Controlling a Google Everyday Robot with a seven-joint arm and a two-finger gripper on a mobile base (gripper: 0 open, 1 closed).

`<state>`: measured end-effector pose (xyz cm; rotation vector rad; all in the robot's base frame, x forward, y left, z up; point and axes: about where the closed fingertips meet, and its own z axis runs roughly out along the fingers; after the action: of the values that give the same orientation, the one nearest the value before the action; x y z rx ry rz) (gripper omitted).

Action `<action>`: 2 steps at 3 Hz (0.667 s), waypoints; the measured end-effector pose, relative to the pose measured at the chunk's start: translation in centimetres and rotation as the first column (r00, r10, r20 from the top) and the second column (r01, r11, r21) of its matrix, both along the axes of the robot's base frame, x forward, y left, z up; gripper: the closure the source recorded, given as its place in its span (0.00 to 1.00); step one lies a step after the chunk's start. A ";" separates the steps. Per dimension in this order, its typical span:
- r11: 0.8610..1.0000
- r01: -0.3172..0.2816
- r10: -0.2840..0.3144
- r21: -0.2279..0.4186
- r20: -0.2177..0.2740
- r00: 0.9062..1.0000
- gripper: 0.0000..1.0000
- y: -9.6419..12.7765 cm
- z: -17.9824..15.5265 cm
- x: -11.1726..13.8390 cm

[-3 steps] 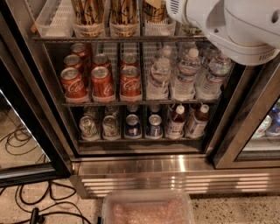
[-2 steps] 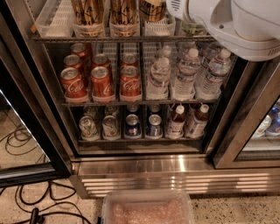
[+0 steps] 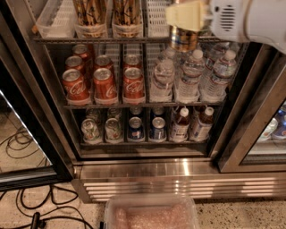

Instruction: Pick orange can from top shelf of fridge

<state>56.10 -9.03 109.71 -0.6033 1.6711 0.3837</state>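
Observation:
My gripper (image 3: pixel 185 20) comes in from the upper right on a white arm (image 3: pixel 250 20). Its cream fingers (image 3: pixel 184 14) are shut on an orange can (image 3: pixel 183 39), gold with dark lettering. The can hangs in front of the grey front rail of the top shelf (image 3: pixel 67 40), right of centre and outside its lane. Two more orange cans (image 3: pixel 89 13) (image 3: pixel 127 12) stand in clear lane trays on that shelf. The fridge (image 3: pixel 178 172) has a dark frame and a ribbed steel base.
Red Coca-Cola cans (image 3: pixel 105 85) and water bottles (image 3: pixel 192 76) fill the middle rack just below the held can. Small cans and bottles (image 3: pixel 134 127) sit on the lowest rack. A clear plastic tub (image 3: pixel 152 214) stands on the floor in front. Cables (image 3: pixel 27 143) lie at the left.
The arm has drawn back toward the right, and the orange can has come out of its lane with the gripper, now hanging in front of the shelf rail.

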 end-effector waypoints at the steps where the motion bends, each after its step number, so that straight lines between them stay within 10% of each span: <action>1: 0.997 -0.072 0.071 -0.010 -0.075 0.995 1.00 -1.6 -0.8 -2.9; 2: 0.980 -0.198 0.198 0.015 -0.119 0.973 1.00 -1.3 -1.1 -5.5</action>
<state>50.63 -10.37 108.65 -0.7606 1.7293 0.5758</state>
